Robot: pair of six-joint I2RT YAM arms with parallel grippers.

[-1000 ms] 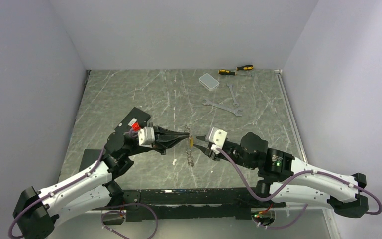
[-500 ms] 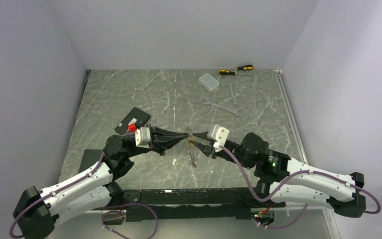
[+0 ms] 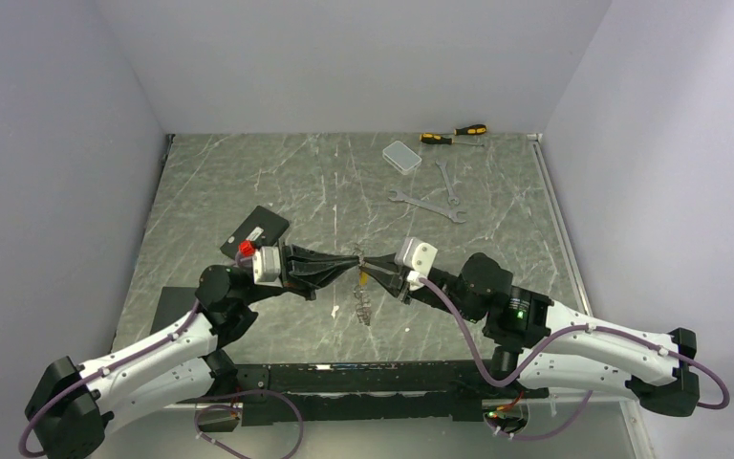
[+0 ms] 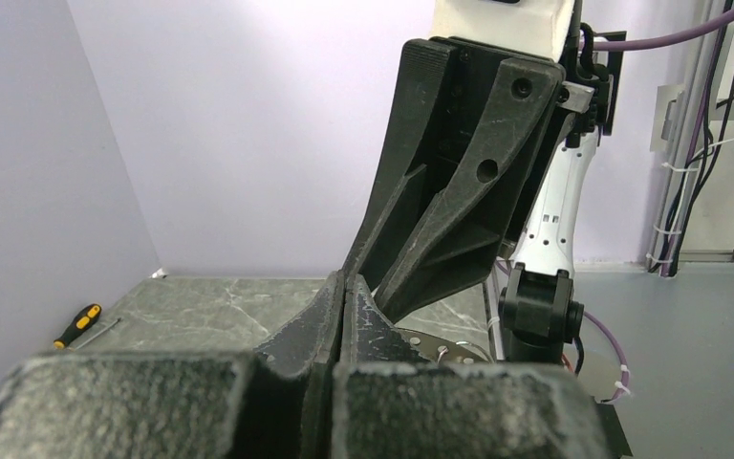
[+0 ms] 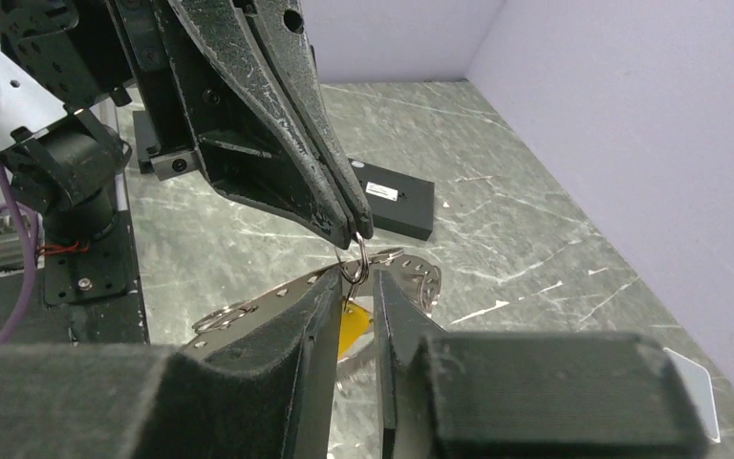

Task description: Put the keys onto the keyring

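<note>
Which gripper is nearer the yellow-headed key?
Right. The right gripper has a finger on either side of the yellow-headed key. The left gripper is just above the key, shut on the small ring.

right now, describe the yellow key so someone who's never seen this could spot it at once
On the marble table, find the middle, where the left gripper and right gripper meet tip to tip. The yellow key sits just under that point, between the right gripper's fingers. Its yellow head sets it apart from the metal band with small wire rings beside it.
</note>
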